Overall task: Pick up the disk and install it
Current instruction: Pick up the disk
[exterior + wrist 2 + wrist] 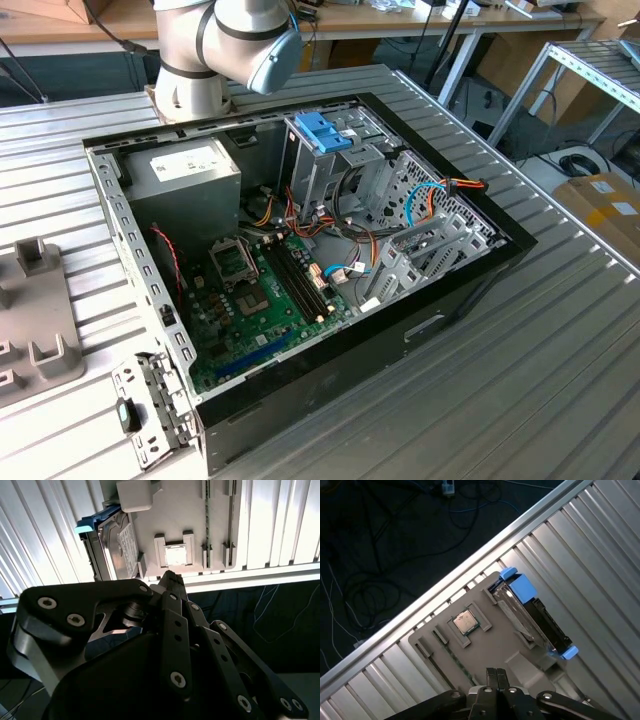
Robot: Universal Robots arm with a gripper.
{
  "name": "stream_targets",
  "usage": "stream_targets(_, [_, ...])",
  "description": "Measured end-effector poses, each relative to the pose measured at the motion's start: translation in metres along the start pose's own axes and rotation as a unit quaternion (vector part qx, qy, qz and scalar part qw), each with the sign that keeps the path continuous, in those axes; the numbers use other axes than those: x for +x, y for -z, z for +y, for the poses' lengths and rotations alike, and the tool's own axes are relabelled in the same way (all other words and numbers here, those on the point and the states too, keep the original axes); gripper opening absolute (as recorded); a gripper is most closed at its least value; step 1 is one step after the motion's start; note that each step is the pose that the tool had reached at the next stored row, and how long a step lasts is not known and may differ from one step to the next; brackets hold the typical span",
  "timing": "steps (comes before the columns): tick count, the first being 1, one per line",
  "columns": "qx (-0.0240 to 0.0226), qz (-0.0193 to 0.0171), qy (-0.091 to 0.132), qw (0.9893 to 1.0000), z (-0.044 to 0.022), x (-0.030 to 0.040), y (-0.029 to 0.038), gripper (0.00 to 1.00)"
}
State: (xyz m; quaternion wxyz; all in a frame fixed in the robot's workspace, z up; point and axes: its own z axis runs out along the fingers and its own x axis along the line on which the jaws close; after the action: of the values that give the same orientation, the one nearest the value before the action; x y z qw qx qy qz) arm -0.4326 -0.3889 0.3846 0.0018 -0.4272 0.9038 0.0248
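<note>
Your claw [496, 672] hangs over a grey fixture [490, 647], fingers pressed together and gripping nothing. The disk [530, 612] stands on edge in that fixture, near a processor chip [465, 622], on the ribbed metal tabletop [600, 555].

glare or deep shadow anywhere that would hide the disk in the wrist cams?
Second wrist view: table blown out white beside the disk, gripper a dark mass in front, disk's face visible. First wrist view: even light, one glint on the disk's metal edge, floor beyond the table black. Exterior view: soft even light, mild shadow inside the computer case.
</note>
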Motion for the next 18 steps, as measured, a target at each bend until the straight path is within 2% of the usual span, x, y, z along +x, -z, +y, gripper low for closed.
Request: stream_targets(18, [-0.0007, 0.0012, 0.028, 0.9996, 0.0, 0.0, 0.0, 0.1])
